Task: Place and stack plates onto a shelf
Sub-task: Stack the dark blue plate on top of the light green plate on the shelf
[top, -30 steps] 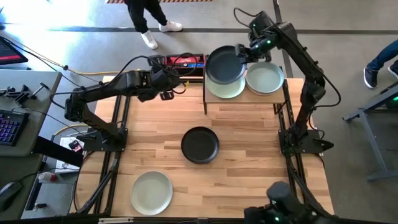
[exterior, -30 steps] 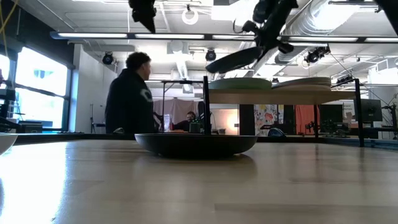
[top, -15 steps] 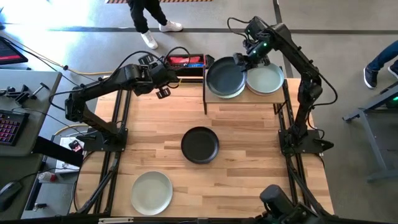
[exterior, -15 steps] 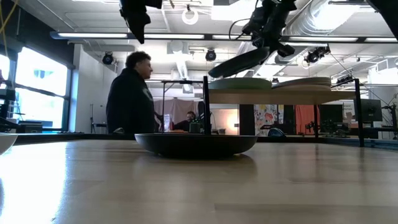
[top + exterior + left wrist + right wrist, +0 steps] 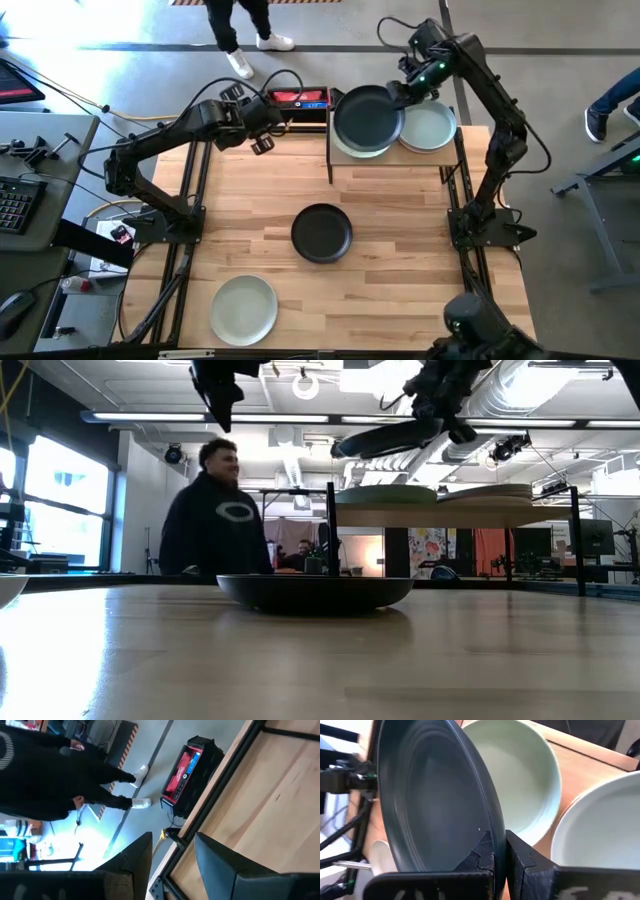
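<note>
In my grip: my right gripper (image 5: pixel 400 93) is clenched on the dark teal plate's (image 5: pixel 367 117) rim, held tilted above the shelf's (image 5: pixel 400 170) left stack.
Left gripper (image 5: pixel 262 143): released, empty, over the table's (image 5: pixel 400 260) far left edge.
Done: two pale green plates (image 5: pixel 428 127) shelved (possibly more beneath).
Left: black plate (image 5: pixel 322 233), sage plate (image 5: pixel 243 308).
Room: light wood; a person (image 5: pixel 215 510) beyond.

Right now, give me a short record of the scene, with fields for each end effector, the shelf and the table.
right end effector: shut on dark teal plate, held above the shelf
left end effector: open, empty, over the table's far left edge
shelf: two pale green plates, side by side
table: black plate mid-table, pale plate near left
</note>
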Action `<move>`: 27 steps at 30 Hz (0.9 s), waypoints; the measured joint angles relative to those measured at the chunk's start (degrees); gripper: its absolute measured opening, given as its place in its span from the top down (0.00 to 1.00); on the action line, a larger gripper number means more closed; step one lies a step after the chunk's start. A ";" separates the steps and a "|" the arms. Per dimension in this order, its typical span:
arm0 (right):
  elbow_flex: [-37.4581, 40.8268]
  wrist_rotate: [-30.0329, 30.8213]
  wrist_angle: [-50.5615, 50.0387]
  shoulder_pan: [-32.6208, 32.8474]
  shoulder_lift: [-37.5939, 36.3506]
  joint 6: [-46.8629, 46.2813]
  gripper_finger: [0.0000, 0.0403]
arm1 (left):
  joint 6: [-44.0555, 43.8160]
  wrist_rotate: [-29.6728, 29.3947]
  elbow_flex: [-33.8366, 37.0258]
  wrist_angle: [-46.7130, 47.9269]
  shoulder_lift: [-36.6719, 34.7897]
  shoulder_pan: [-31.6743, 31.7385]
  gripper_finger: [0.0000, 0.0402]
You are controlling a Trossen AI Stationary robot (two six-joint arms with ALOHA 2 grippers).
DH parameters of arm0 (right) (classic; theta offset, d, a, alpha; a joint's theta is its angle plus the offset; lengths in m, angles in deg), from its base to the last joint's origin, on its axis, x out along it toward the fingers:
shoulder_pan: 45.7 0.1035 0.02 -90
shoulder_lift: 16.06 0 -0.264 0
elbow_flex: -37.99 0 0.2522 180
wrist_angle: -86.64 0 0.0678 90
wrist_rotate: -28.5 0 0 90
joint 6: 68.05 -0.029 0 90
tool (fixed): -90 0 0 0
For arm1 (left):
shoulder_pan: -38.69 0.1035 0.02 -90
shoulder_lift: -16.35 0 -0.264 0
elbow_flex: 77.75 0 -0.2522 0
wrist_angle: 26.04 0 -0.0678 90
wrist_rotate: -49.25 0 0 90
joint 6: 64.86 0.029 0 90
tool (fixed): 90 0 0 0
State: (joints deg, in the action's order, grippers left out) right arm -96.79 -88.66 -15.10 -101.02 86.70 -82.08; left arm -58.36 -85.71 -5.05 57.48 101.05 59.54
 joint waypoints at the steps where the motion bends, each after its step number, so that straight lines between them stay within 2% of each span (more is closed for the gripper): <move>1: 0.00 -0.64 0.02 -0.79 0.00 0.60 1.00 | -0.31 0.36 0.00 -0.33 0.01 0.21 0.66; 9: 0.26 -6.35 1.84 -4.92 -0.02 3.80 1.00 | -2.49 2.70 0.00 -1.05 0.01 1.95 0.66; 17: 12.05 -12.93 12.57 -7.05 -0.24 1.28 1.00 | -3.41 2.70 0.00 -1.07 0.03 3.68 0.66; 23: 15.90 -13.14 13.78 -7.33 -0.37 3.90 1.00 | -3.35 2.78 0.00 -1.09 0.03 4.68 0.66; 27: 18.82 -9.92 16.22 -7.33 -0.39 3.45 1.00 | -3.32 2.83 0.00 -1.09 0.03 4.75 0.66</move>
State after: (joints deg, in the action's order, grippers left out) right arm -77.96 -98.58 1.12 -108.35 86.31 -78.63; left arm -61.68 -82.88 -5.05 56.39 101.08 64.29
